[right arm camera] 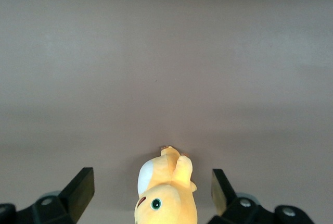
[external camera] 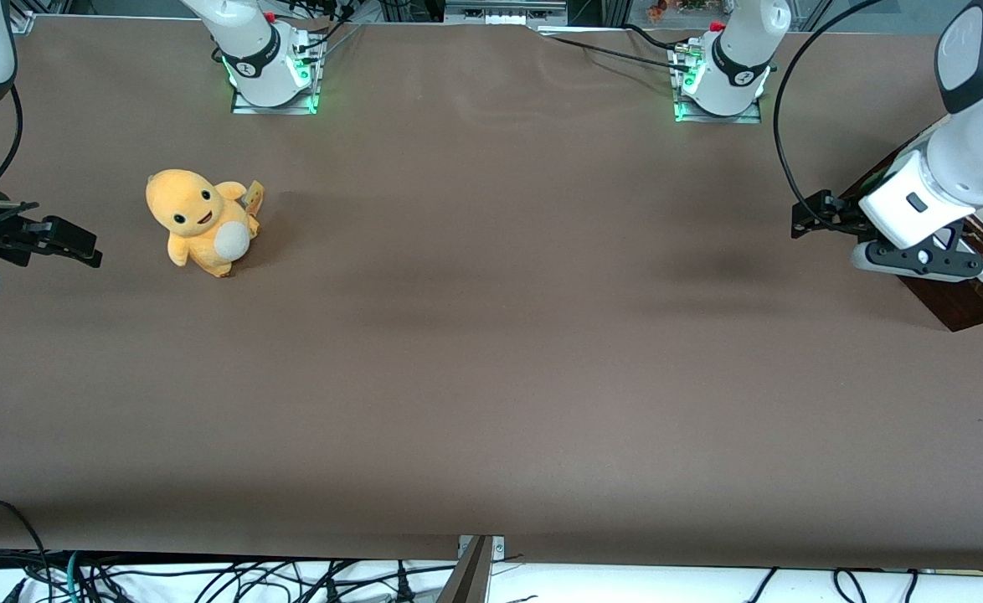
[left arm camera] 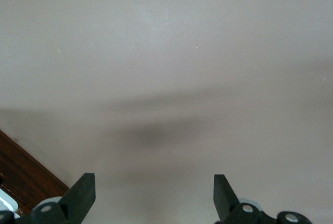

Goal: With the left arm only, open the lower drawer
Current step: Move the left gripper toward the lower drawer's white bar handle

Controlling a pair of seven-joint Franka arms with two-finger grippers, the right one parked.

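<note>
My left arm [external camera: 960,159] reaches in at the working arm's end of the table. Its black gripper [external camera: 927,261] hangs over the edge of a dark brown wooden piece [external camera: 973,303], the drawer unit, most of which is hidden by the arm or cut off by the frame. In the left wrist view the gripper [left arm camera: 154,182] is open and empty over bare brown table, with a corner of the dark wood [left arm camera: 21,174] beside one finger [left arm camera: 83,190]. I cannot make out the lower drawer's bar handle, nor how far the drawer stands out.
An orange plush toy [external camera: 203,222] sits on the brown table [external camera: 491,335] toward the parked arm's end; it also shows in the right wrist view [right arm camera: 166,193]. Two arm bases lit green [external camera: 274,75] [external camera: 722,84] stand along the table edge farthest from the front camera.
</note>
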